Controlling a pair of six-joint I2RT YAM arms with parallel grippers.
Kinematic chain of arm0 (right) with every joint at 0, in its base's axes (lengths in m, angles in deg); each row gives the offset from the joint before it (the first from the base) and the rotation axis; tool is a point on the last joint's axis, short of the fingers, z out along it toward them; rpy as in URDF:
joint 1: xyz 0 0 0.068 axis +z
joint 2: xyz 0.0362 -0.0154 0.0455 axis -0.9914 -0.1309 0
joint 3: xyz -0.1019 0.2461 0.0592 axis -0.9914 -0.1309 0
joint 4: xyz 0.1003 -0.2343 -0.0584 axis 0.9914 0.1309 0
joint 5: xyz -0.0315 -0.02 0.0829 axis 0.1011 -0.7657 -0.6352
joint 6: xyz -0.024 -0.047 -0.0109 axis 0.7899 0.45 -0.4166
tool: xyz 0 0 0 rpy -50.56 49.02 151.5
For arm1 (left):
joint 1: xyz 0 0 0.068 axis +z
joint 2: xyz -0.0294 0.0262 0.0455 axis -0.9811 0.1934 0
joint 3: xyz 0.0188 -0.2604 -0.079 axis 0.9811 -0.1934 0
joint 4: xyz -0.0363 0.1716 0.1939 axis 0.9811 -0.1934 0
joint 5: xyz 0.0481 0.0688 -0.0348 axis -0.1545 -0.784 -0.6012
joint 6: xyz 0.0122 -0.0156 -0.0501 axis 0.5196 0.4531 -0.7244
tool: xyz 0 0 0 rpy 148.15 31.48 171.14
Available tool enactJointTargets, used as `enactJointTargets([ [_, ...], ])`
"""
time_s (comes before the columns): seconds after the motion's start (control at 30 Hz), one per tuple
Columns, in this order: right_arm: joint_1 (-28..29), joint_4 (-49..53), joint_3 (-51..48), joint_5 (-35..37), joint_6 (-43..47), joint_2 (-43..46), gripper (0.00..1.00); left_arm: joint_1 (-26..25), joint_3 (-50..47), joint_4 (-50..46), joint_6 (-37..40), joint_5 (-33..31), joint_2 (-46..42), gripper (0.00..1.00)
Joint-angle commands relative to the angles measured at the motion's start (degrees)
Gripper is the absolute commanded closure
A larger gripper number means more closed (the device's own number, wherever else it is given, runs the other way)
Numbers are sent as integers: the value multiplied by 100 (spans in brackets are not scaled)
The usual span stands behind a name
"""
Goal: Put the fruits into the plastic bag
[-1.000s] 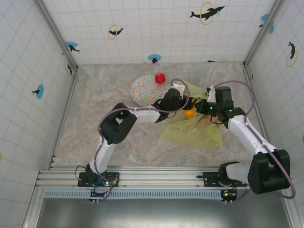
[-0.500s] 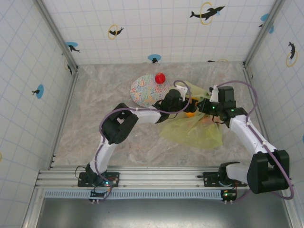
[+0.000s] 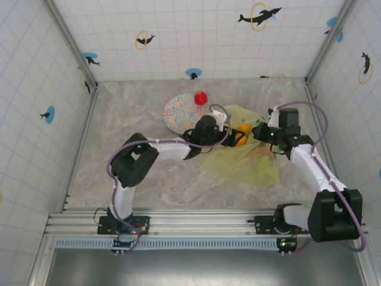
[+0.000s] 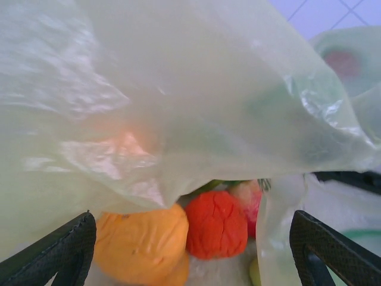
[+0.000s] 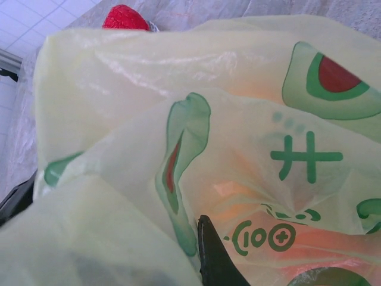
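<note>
Left gripper (image 4: 190, 226): fingers spread wide, nothing pinched, nosed under the mouth of the plastic bag (image 3: 244, 164). We note a dimpled orange (image 4: 140, 241) just inside its left finger. A ridged red-orange fruit (image 4: 217, 223) touches the orange, midway between the fingers, with a pinkish fruit (image 4: 253, 199) behind. Bag film is thin, crinkly, translucent yellow-green, printed in green and red. At 11 o'clock from this gripper, a glossy red fruit (image 3: 200, 96) sits at the 1 o'clock rim of the round patterned plate (image 3: 178, 113). At 3 o'clock, right gripper (image 3: 261, 132): fingers pressed together on the bag's edge.
</note>
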State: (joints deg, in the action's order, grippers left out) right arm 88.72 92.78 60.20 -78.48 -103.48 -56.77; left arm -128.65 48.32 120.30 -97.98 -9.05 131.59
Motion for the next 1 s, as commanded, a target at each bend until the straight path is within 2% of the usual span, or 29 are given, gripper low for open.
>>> enactJointTargets([
  [0.0, -53, 12, 32, -41, 101, 57, 100, 93, -389, -64, 371, 60, -535, 15],
  [0.3, -109, 11, 93, -249, 135, -72, 100, 197, -1483, -601, 609, 82, -1675, 16],
  [0.63, -105, -169, -47, -283, 50, -104, 100, 441, -2817, -291, 30, 896, -3025, 14],
  [0.73, -106, -183, -40, -275, 50, -126, 100, 430, -2950, -229, -68, 1325, -3039, 13],
  [0.83, -110, -205, -13, -273, 43, -140, 100, 324, -2881, -339, 53, 1475, -2810, 15],
  [0.9, -105, -211, 22, -275, 35, -156, 100, 175, -2705, -521, 240, 1499, -2645, 18],
  [0.97, -105, -177, 96, -266, 54, -189, 100, -4, -2501, -634, 380, 1559, -2464, 26],
])
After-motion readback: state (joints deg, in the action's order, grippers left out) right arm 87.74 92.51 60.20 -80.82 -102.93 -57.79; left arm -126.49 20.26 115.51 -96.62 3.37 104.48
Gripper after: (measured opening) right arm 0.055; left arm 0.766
